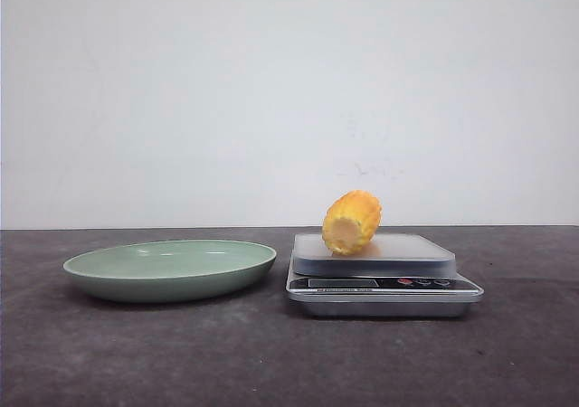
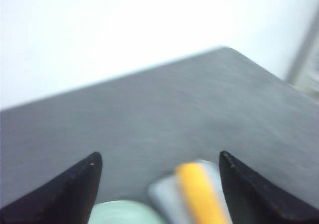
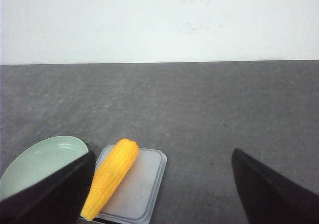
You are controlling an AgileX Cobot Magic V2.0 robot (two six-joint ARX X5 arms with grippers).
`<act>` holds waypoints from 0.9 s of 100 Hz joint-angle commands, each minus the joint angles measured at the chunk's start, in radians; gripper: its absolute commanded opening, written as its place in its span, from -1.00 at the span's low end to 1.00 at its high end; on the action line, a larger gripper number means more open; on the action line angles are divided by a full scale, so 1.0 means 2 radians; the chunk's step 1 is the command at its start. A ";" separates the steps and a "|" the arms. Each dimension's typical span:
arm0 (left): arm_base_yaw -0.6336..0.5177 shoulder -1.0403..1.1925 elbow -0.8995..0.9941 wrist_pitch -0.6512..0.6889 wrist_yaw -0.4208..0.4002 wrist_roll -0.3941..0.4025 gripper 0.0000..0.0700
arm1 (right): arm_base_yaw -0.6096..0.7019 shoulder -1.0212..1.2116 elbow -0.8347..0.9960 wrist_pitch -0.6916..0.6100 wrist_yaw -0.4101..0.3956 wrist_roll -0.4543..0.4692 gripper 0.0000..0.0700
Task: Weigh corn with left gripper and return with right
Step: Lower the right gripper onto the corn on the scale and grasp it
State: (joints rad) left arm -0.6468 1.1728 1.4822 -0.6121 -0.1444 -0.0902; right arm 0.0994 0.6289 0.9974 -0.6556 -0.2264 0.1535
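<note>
The yellow-orange corn lies on the grey platform of the kitchen scale, toward its left side. It also shows in the right wrist view and, blurred, in the left wrist view. The pale green plate stands empty left of the scale. Neither gripper shows in the front view. My left gripper is open and empty above the scale and plate. My right gripper is open and empty, with the corn and scale below near its left finger.
The dark grey table runs to a white wall behind. In the left wrist view the table's far corner shows, with a pale upright object beyond it.
</note>
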 commanded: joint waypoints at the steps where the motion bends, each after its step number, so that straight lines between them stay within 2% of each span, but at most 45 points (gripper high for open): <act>1: 0.027 -0.032 0.008 -0.019 -0.006 0.026 0.24 | 0.002 0.001 0.010 0.001 -0.007 -0.004 0.59; 15: 0.105 -0.108 0.008 -0.077 -0.006 0.081 0.24 | 0.002 0.001 0.010 0.002 -0.012 -0.004 0.59; 28: 0.146 -0.166 0.007 -0.132 -0.006 0.073 0.24 | 0.002 0.001 0.010 0.002 -0.018 -0.004 0.59; 57: 0.156 -0.314 0.001 -0.223 -0.008 -0.033 0.24 | 0.017 0.001 0.010 -0.006 -0.020 -0.004 0.59; 77: 0.157 -0.409 -0.018 -0.304 -0.057 -0.059 0.24 | 0.037 0.002 0.010 -0.006 -0.023 -0.004 0.59; 90: 0.159 -0.455 -0.022 -0.332 -0.061 -0.078 0.24 | 0.050 0.006 0.010 -0.003 -0.023 -0.004 0.59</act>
State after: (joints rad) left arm -0.3309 0.2913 1.4239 -1.2716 -0.2638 -0.2115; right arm 0.1860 0.6292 0.9977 -0.6735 -0.2691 0.1535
